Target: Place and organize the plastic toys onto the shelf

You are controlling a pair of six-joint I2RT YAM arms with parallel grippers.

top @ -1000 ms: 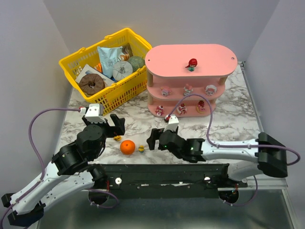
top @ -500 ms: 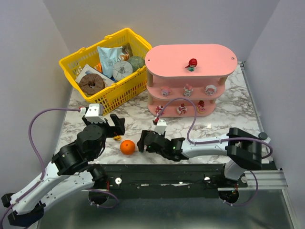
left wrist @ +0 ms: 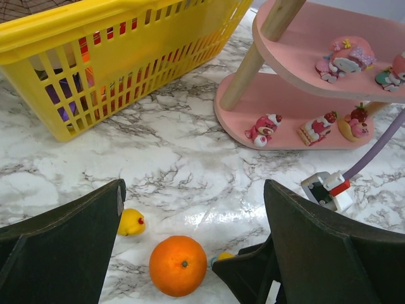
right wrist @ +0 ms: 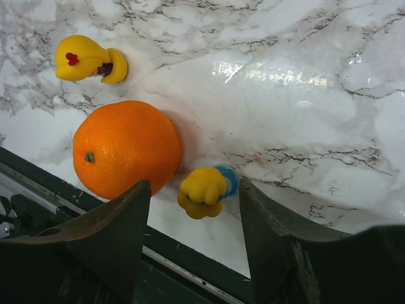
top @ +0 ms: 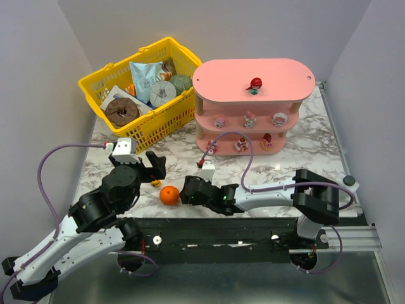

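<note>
Near edge: black rail [top: 215, 231] carrying both arm bases, grey metal in front of it.

Surface: white tabletop [top: 304, 152] veined grey like marble, glossy, with glare patches in the right wrist view.

Right gripper [right wrist: 195, 190] sits low over the front of the table. Jaws apart, one on each side of a yellow-and-blue toy [right wrist: 204, 190] that lies on the marble. A gap shows on both sides, so nothing is clamped.

Orange ball [top: 169, 195] just beside that toy, on the robot's left. Whether the two touch, cannot tell.

A second yellow toy [top: 155, 183], with a red spot, lies a little beyond the ball, apart from it.

Left gripper [left wrist: 195, 190] hangs above this patch, jaws spread wide, holding nothing. Ball and spotted toy lie between its fingers in its own view.

Middle distance, right of centre: pink shelf [top: 285, 79], three oval boards on pale posts, standing on the marble.
- Bottom board: three small figurines [left wrist: 262, 130], pink, white and red.
- Middle board: three more [top: 250, 118], spaced apart.
- Top board: one red figurine [top: 255, 84] near the centre.

Middle distance, left: yellow basket [top: 161, 120] of plastic mesh, close to the shelf's left end, filled with packaged goods.

Far: plain pale grey walls [top: 253, 25] close the table in at the back and on both sides.
</note>
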